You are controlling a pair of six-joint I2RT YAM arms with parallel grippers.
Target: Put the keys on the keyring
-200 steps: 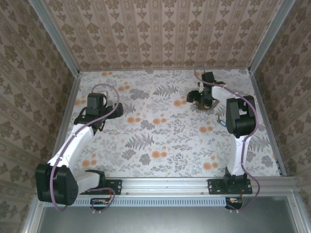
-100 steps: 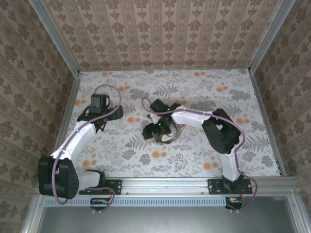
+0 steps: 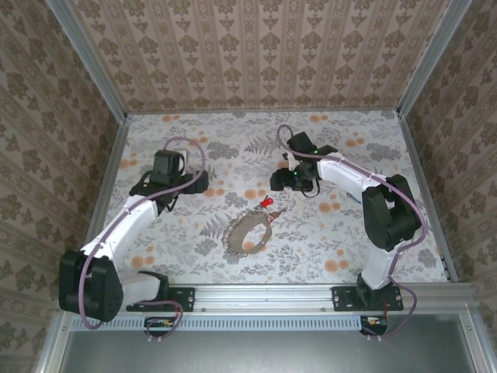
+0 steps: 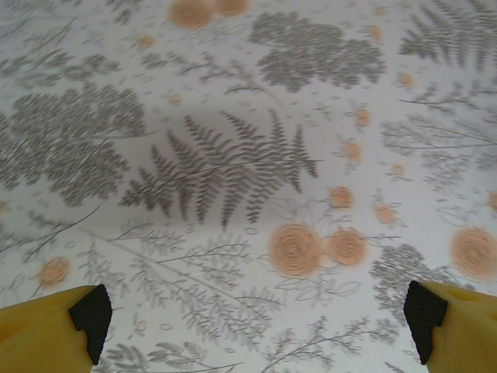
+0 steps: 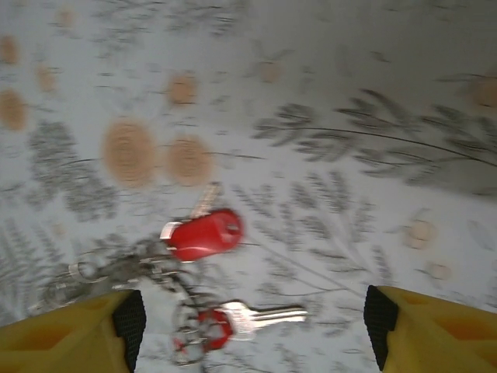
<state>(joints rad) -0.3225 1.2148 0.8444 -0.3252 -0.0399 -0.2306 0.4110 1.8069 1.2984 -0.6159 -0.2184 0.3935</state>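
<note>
The keyring [image 3: 233,241], a floppy loop of silver-grey chain, lies on the flowered table mid-front. At its upper right end lie the keys [image 3: 268,203]. In the right wrist view one key has a red plastic head [image 5: 203,233]. A second key [image 5: 252,317] has a red round head and a bare silver blade, beside the blurred chain [image 5: 101,272]. My right gripper [image 3: 284,181] [image 5: 255,325] hovers open just beyond the keys, with nothing between its fingers. My left gripper [image 3: 199,184] [image 4: 256,318] stands wide open over bare table, left of the keyring.
Patterned walls close the table [image 3: 311,256] on three sides, with metal rails along the left and right edges. The arm bases sit on the rail at the near edge. Purple cables loop off both wrists.
The right arm swept from the far right to the middle, then drew back up and right. The keyring and keys now lie on the table. The left gripper shifted slightly right.
</note>
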